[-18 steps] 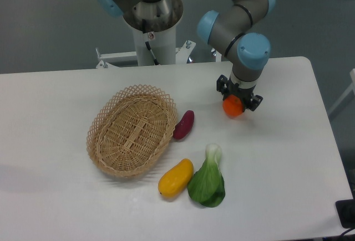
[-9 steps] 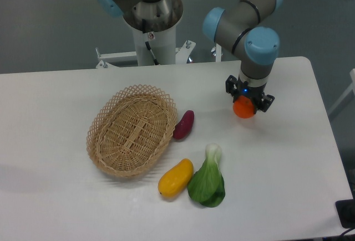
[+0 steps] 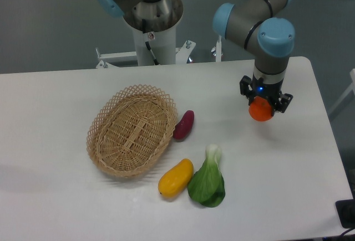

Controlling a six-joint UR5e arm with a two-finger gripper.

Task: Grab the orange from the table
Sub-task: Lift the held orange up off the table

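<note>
Above table [image 3: 66, 208], orange [image 3: 260, 111] sits clamped between fingers [image 3: 284, 102].

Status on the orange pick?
Done: the gripper is shut on the orange. In hand: the orange looks raised off the table, a faint shadow below it. Left: little, maybe more lift. Basket, mango-like fruit and bok choy lie well left.

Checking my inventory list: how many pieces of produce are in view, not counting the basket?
4. A round orange held in the gripper at right; a purple sweet potato beside the wicker basket; a yellow mango-like fruit touching a green bok choy near the front. None seems hidden.
</note>
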